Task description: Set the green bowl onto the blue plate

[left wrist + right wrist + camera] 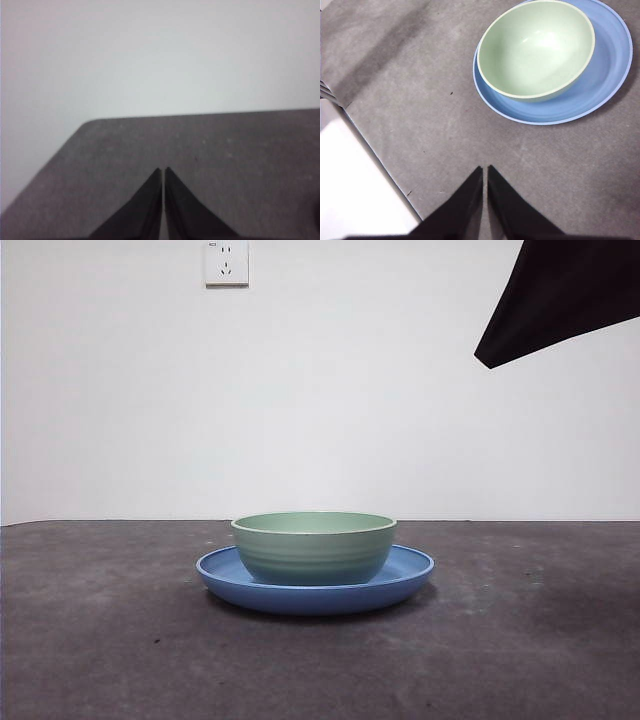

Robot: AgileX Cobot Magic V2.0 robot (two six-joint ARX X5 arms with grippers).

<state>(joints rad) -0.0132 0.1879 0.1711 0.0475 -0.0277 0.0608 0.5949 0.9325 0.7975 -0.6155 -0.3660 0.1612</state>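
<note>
We see the green bowl (314, 546) resting upright inside the blue plate (410, 570), so placement looks done. Our right end effector (485, 169), jaws together and empty, hangs high to the right of the plate; the left end effector (163, 170) is moving, jaws together.

You have a pale mint-green bowl (314, 548) with faint horizontal ridges outside and a lighter rim, and a glossy blue plate (410, 568). The desk (100, 620) is dark mottled grey, the wall (320, 390) plain white with a white socket (226, 262). Both hands' jaws are black.
</note>
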